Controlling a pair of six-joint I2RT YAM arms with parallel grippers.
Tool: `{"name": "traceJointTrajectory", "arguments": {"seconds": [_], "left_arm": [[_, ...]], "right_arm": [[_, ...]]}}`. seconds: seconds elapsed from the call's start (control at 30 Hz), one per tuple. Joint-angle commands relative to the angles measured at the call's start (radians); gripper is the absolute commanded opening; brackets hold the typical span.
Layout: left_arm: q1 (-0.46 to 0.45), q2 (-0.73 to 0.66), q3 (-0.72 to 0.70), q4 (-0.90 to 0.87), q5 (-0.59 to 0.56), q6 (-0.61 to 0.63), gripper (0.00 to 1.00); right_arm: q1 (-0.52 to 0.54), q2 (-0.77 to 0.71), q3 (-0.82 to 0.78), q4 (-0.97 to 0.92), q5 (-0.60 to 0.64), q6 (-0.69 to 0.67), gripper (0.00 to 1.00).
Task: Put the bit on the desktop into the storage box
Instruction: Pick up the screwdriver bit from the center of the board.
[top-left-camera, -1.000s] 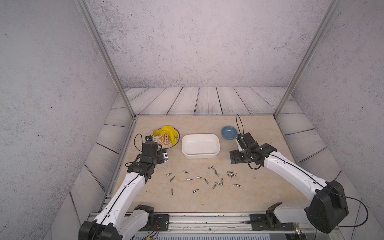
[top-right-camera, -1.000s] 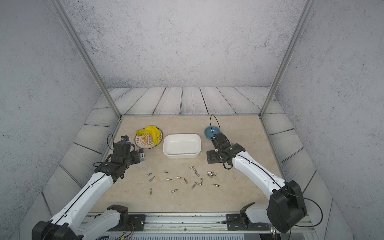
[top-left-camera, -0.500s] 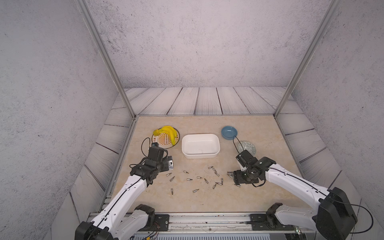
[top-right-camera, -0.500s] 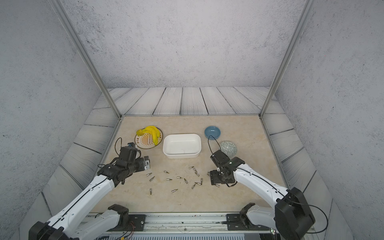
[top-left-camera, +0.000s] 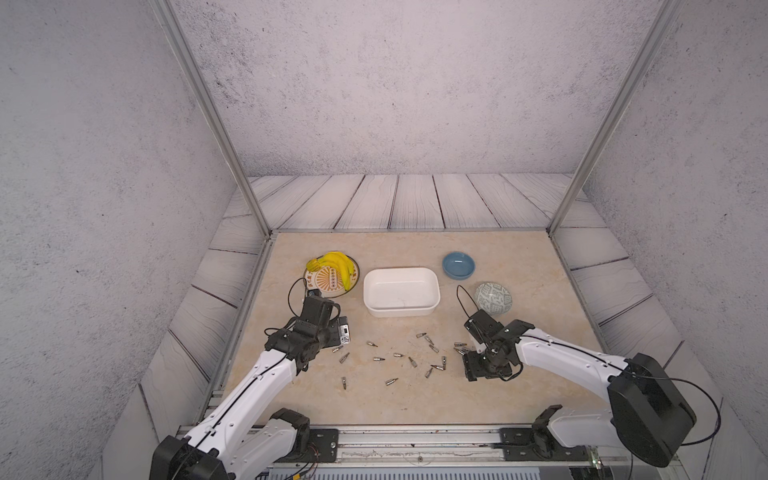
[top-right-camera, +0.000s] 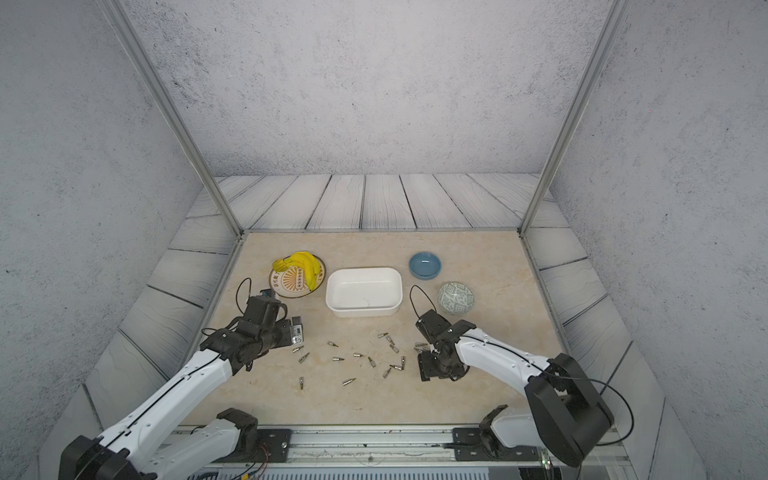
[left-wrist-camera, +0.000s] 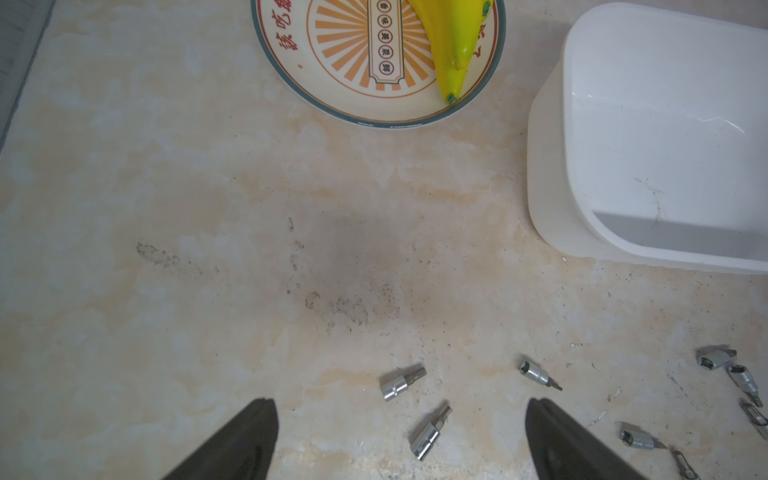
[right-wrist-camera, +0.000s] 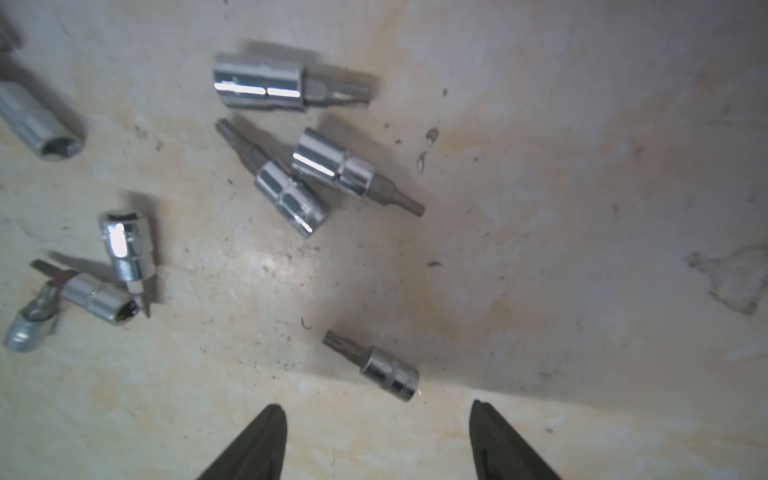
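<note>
Several small silver bits (top-left-camera: 377, 358) (top-right-camera: 337, 358) lie scattered on the beige desktop (top-left-camera: 519, 257), in front of the white storage box (top-left-camera: 401, 311) (top-right-camera: 363, 309). The box looks bare inside in both top views. My left gripper (left-wrist-camera: 401, 409) (top-left-camera: 332, 347) hangs open, well above the desktop, at the left end of the scatter. Two bits (left-wrist-camera: 403, 382) lie just ahead of its gap. My right gripper (right-wrist-camera: 376, 409) (top-left-camera: 467, 361) is open and low at the right end of the scatter. One bit (right-wrist-camera: 376, 365) lies just beyond its fingertips, and a cluster of other bits (right-wrist-camera: 291, 183) lies farther off.
A patterned plate with a yellow banana (top-left-camera: 332, 274) stands left of the box. A blue bowl (top-left-camera: 458, 265) and a grey-patterned bowl (top-left-camera: 493, 297) stand to its right. Aluminium rails and grey plank panels edge the desktop.
Both arms came forward and down from beside the box to the bits. The right gripper's jaws narrowed somewhat, and the grey-patterned bowl came into view behind that arm.
</note>
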Motion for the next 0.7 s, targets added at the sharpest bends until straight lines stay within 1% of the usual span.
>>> {"name": "traceJointTrajectory", "arguments": {"seconds": [0.0,0.17,0.33,0.67], "left_arm": [[-0.007,-0.002,-0.016,-0.009,-0.018,-0.007,0.99],[-0.008,-0.002,-0.022,-0.008,-0.019,-0.007,0.99],[-0.008,-0.003,-0.025,-0.01,-0.02,-0.006,0.99],[-0.008,0.001,-0.034,0.0,-0.019,0.004,0.99]], "right_arm": [[0.006,0.024,0.007,0.03,-0.014,-0.01,0.72],[0.006,0.071,0.028,0.015,0.021,-0.017,0.71],[0.008,0.085,0.027,0.01,0.032,-0.014,0.7],[0.012,0.086,0.025,-0.001,0.057,-0.019,0.61]]}}
